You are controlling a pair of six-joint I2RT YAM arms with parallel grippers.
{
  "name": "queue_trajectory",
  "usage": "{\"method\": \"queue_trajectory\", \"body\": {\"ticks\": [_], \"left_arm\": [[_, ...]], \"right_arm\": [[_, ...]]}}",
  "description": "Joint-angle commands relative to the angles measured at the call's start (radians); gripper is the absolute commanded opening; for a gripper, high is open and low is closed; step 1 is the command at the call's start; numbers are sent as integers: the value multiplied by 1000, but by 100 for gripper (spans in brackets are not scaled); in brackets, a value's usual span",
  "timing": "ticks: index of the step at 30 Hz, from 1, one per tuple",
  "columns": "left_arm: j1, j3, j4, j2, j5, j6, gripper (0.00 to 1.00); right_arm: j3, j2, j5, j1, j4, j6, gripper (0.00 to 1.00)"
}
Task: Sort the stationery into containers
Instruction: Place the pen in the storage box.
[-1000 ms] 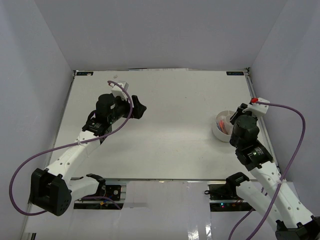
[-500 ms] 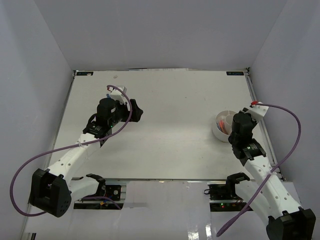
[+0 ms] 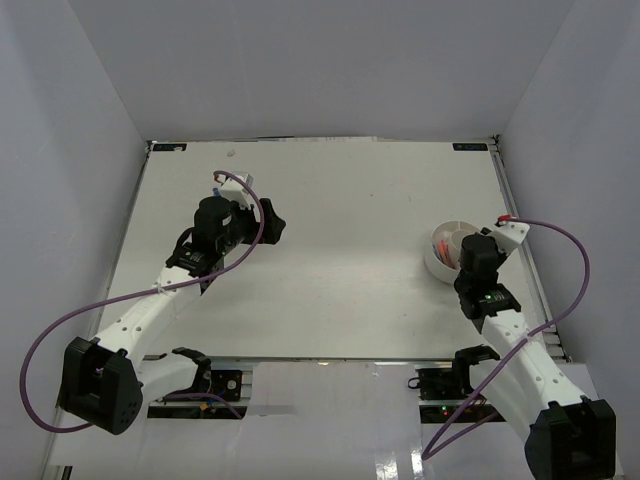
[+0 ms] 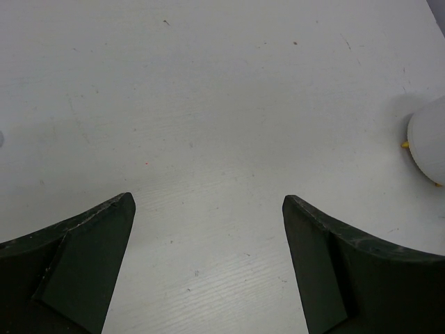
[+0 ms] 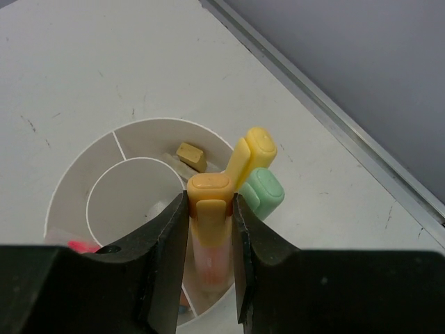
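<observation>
Two markers in tub (image 5: 66,191): yellow marker (image 5: 252,149) and green marker (image 5: 264,193), leaning together in the outer ring
Left gripper (image 4: 208,205): jaws wide apart, nothing between them, over bare table (image 4: 222,97)
Right gripper (image 5: 208,210): clamped on orange marker (image 5: 208,184), upright, lower end inside the tub's outer ring
Eraser (image 5: 189,154): small, tan, lying in the outer ring
Tub position: on the table near its right edge

Tub: round white plastic tub (image 5: 73,184), smooth, slightly glossy.
Marker: orange-capped plastic marker (image 5: 208,186), satin.
Table: white matt tabletop (image 4: 222,104), finely scuffed.
Fingers: right gripper (image 5: 208,209), its black fingers (image 5: 160,271) matt plastic.
</observation>
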Motion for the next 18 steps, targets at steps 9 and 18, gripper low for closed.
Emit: {"method": "queue_trajectory", "body": {"ticks": [9,18], "left_arm": [[5,-10,21,-25,-10,-2,98],[8,30,-45,-25,-149,-122,98]], "right_arm": [[29,-68,-45,-6,33,-7,63],[228,-70,-287,-3,-72,-173,91]]}}
